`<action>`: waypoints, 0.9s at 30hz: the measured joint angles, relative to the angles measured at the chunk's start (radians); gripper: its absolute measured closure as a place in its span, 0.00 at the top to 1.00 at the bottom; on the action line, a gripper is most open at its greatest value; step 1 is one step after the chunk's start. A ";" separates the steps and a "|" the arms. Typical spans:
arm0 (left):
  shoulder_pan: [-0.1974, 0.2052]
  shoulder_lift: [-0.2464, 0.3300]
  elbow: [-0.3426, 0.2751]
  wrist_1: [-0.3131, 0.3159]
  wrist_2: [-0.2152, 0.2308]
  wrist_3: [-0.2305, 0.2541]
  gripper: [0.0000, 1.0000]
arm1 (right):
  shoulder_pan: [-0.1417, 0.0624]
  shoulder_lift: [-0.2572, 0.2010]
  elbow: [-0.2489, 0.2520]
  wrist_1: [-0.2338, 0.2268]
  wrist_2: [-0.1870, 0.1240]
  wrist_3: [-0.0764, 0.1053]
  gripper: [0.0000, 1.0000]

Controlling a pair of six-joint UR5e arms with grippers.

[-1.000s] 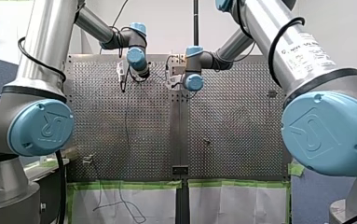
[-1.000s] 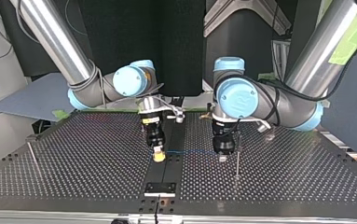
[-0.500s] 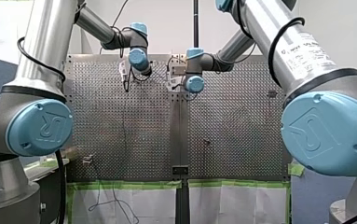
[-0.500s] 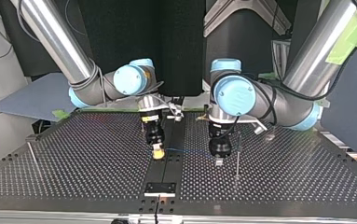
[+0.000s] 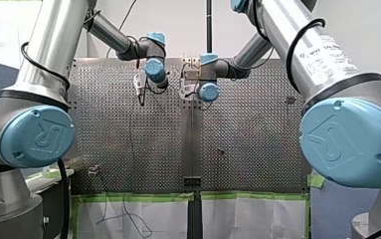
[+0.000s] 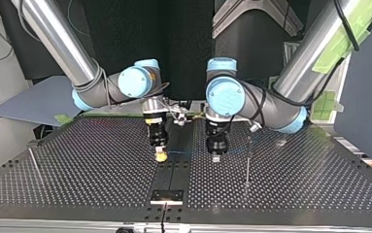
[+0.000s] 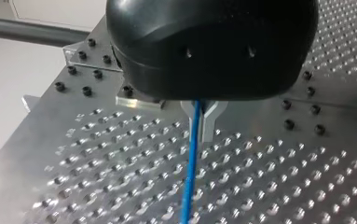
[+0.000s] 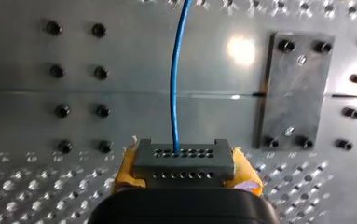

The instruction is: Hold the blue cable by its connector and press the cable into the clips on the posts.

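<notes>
**Right gripper.** My right gripper (image 6: 160,155) has its yellow pads closed on the dark connector (image 8: 184,158). It grips the flanks, so the holed face and the cable's exit are left free.

**Blue cable.** The blue cable (image 8: 174,88) leaves the connector's upper row of holes. It runs low over the perforated table (image 6: 319,187) to my other gripper.

**Left gripper.** My left gripper (image 7: 203,120) has its metal fingers narrowed around the cable, near the connector. I judge this keeps the span between the grippers straight for pressing.

**Post.** A thin, upright post (image 6: 247,162) stands near my left gripper, on the side away from my right one. Its clip is too small to make out, and the cable is not yet seated.

**Second post.** The second post (image 6: 33,160) stands well apart, at the top view's left.
</notes>
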 joint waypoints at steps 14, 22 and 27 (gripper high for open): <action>-0.038 -0.035 -0.001 0.006 -0.004 -0.016 0.02 | -0.053 0.000 0.037 -0.001 0.014 0.049 0.00; -0.060 -0.098 -0.001 0.023 -0.003 -0.015 0.02 | -0.071 0.000 0.062 0.005 0.010 0.046 0.00; -0.075 -0.123 -0.001 0.040 -0.004 -0.017 0.02 | -0.080 0.000 0.083 0.021 0.008 0.045 0.00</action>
